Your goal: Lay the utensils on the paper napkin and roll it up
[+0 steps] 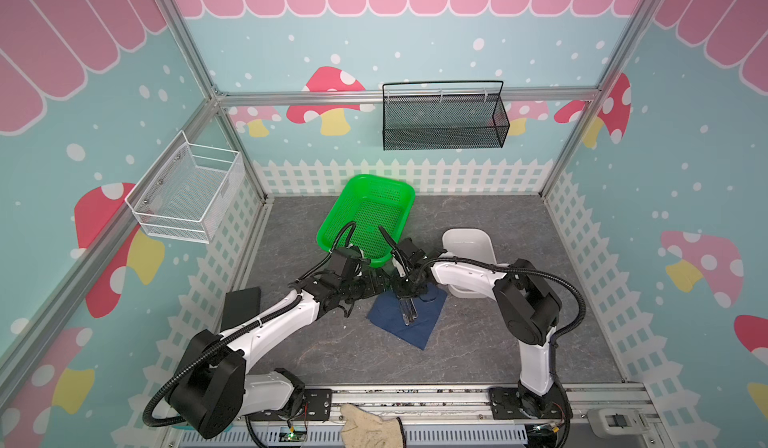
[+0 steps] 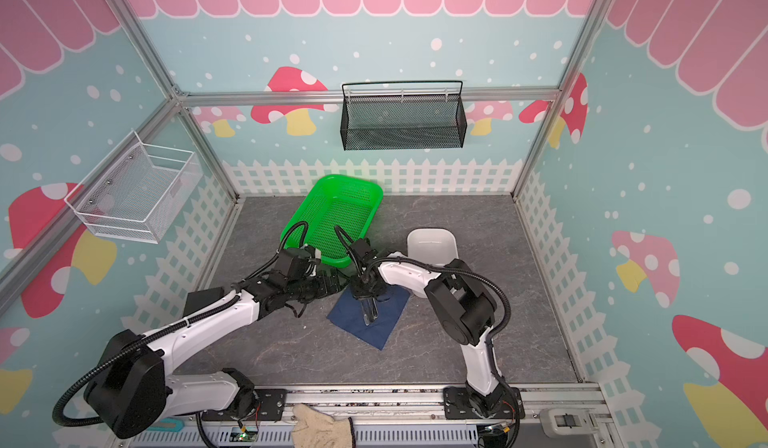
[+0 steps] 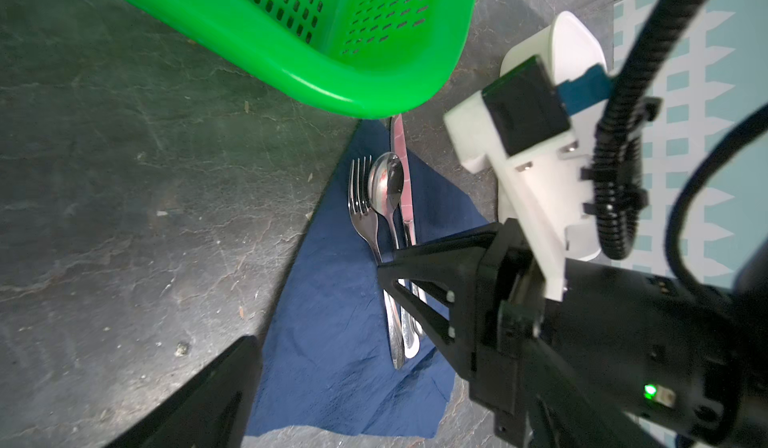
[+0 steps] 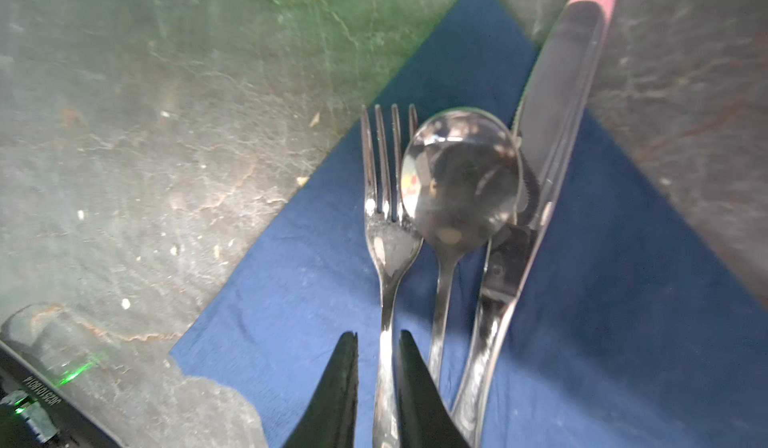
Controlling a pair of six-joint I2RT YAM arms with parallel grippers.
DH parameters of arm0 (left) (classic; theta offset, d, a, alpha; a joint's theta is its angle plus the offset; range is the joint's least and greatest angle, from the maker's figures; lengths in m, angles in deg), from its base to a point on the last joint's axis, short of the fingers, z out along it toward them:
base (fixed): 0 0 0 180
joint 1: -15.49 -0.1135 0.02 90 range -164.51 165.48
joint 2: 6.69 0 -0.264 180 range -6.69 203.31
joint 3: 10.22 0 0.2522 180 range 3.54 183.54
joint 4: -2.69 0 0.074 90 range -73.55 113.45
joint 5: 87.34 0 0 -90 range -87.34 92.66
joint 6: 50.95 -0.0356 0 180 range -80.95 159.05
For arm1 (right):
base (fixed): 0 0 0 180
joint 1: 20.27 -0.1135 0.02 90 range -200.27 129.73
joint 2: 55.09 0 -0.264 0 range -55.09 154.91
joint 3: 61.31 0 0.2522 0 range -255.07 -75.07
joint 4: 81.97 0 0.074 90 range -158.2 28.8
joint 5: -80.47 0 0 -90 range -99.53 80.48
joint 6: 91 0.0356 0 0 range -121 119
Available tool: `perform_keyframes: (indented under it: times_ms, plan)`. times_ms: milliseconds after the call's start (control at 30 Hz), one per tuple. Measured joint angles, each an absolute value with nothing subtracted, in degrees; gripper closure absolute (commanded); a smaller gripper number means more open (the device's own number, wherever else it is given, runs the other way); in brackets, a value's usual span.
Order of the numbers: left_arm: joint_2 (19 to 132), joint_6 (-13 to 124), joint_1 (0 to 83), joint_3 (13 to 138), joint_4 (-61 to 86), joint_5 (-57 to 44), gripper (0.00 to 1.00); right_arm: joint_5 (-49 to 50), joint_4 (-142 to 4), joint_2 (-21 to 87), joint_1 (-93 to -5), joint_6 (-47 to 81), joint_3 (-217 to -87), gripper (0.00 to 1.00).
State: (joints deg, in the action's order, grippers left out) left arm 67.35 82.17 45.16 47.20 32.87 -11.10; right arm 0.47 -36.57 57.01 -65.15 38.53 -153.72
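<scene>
A grey, stone-patterned tabletop fills the floor of the enclosure. The white-and-black left arm and right arm reach in from the front rail and meet near the middle.

On the back wall hangs a black mesh metal basket, and on the left wall a white wire basket. A bright green perforated plastic basket sits at the back of the table, tilted in plan. Right of it is a white rounded dish, partly covered by the right arm.

The dark navy blue square paper napkin lies flat on the table in front of the green basket, turned like a diamond with one corner pointing at the basket. A beige cloth glove is draped over the front rail. A flat black block rests by the table's left edge.

The left gripper hovers just beside the napkin's left corner, its jaws spread wide and holding nothing.

The right gripper is lowered over the napkin with its jaws slightly parted on either side of the fork handle. A sliver of blue shows beside the handle, so the fork is released.

Three slim silver metal utensils lie side by side along the napkin's diagonal. The knife has its blade tip past the napkin's corner, near the green basket. The fork lies tines up, and the spoon lies between them, its bowl touching both neighbours.
</scene>
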Motion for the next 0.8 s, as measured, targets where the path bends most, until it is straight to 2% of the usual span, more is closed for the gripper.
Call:
perform_keyframes:
  times_ms: [267, 533, 800]
  plan:
    - [66.72, 82.17, 45.13, 47.20, 32.85, -11.95, 0.02, -4.36, -38.40, 42.95, -64.93, 40.01, -144.96, 0.78]
    - [63.83, 82.21, 46.95, 46.24, 32.39, -12.52, 0.06, -13.73, -47.52, 21.66, -64.71, 44.06, -126.21, 0.80]
    - [60.14, 84.16, 53.92, 40.23, 31.04, -10.77, 0.08, -5.60, -57.07, 12.18, -64.36, 46.09, -109.51, 0.77]
